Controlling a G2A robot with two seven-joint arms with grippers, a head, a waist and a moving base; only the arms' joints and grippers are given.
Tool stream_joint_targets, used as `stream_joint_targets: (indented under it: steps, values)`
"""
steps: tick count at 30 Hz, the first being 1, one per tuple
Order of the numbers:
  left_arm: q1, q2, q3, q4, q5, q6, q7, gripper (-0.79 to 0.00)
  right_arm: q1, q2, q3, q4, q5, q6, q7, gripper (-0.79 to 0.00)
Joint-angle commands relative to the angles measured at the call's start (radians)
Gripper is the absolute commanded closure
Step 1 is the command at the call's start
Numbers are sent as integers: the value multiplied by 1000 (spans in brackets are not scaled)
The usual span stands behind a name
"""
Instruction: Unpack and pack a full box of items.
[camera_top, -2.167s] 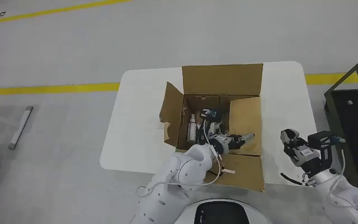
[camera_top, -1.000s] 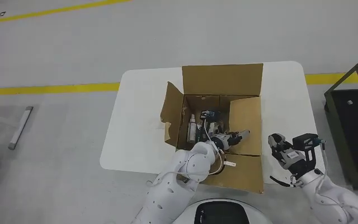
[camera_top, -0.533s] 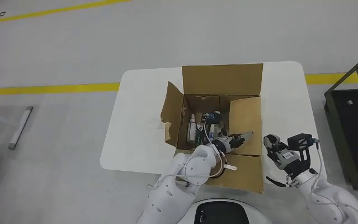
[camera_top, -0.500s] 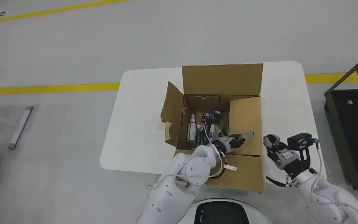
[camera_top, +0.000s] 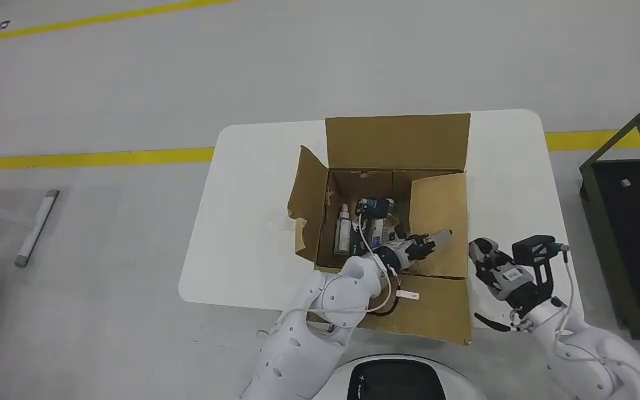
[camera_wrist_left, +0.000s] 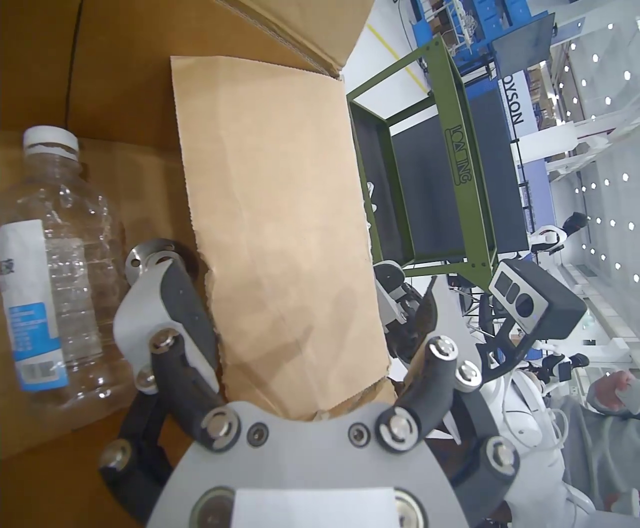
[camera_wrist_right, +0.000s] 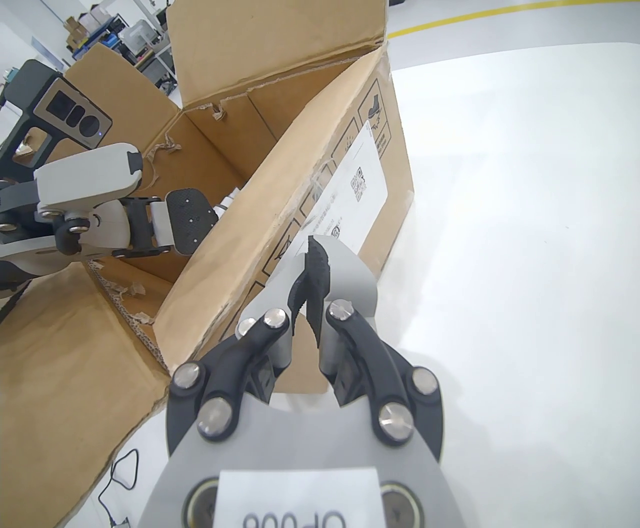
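Right gripper (camera_wrist_right: 310, 275), fingers pressed together on nothing, hangs over the surface (camera_wrist_right: 525, 200) just beside the right wall of the box (camera_top: 397, 140). Inside the box, the left gripper (camera_wrist_left: 295, 310) is spread wide astride a cardboard flap (camera_wrist_left: 275, 215), contact uncertain. A clear bottle (camera_wrist_left: 55, 280) lies beside the flap.

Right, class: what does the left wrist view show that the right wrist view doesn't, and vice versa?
Left wrist view, not the right: a clear bottle, a brown cardboard flap between open jaws, a green cart. Right wrist view, not the left: the box's outer wall with its white label. Both: the cardboard box and the left gripper.
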Motion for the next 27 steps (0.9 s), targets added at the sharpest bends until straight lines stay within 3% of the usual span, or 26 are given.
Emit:
stream_joint_targets:
  steps: [1,7,27]
  values:
    - [0,1,1,3,9,2,-3,-785,0,0,0,0,-1,0,1,0]
    - [0,2,10,14,63,26,-10,-785,0,-1,3,-3,-2,-4,5,0]
    - [-3,-7,15,-10,-31,1,-20,-785,-6,-5,-7,8,-10,-3,-2,0]
